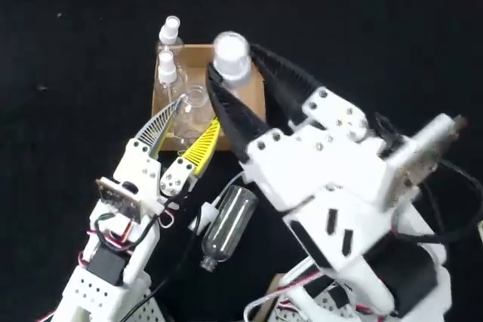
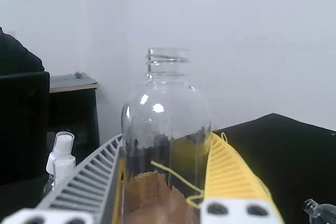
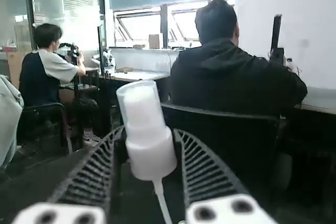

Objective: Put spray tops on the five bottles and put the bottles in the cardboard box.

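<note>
Fingers (image 1: 205, 141) of my left hand (image 1: 198, 112), one grey and one yellow, pinch an uncapped clear bottle (image 2: 165, 129), held upright within the outline of the cardboard box (image 1: 198, 54); I cannot tell whether it rests on the box floor. My right hand (image 1: 232, 62) is pressed around a white spray top (image 3: 147, 140), tube hanging down, above the far side of the box. Two topped bottles (image 1: 167, 73) stand at the box's far left corner. One open bottle (image 1: 226, 224) lies on the black tabletop (image 1: 75, 111), near the box, between the arms.
</note>
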`<action>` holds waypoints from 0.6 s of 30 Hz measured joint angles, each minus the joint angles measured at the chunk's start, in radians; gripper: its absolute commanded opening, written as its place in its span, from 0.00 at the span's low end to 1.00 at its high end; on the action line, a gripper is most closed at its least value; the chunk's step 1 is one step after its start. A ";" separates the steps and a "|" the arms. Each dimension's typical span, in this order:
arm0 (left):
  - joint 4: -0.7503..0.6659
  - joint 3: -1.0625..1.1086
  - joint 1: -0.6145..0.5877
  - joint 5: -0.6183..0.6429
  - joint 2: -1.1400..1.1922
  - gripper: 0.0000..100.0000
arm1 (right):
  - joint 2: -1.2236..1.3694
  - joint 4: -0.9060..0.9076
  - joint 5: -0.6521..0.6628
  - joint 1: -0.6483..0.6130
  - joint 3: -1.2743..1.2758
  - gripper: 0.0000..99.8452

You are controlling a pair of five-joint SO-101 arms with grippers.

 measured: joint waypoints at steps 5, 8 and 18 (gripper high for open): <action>0.040 0.000 0.000 0.000 0.000 0.03 | 0.060 -0.068 -0.003 -0.002 0.008 0.01; 0.040 0.000 0.000 0.000 0.000 0.03 | 0.092 -0.121 -0.003 -0.002 0.009 0.01; -0.087 0.000 0.000 0.000 0.000 0.03 | 0.163 -0.321 -0.003 -0.002 0.008 0.01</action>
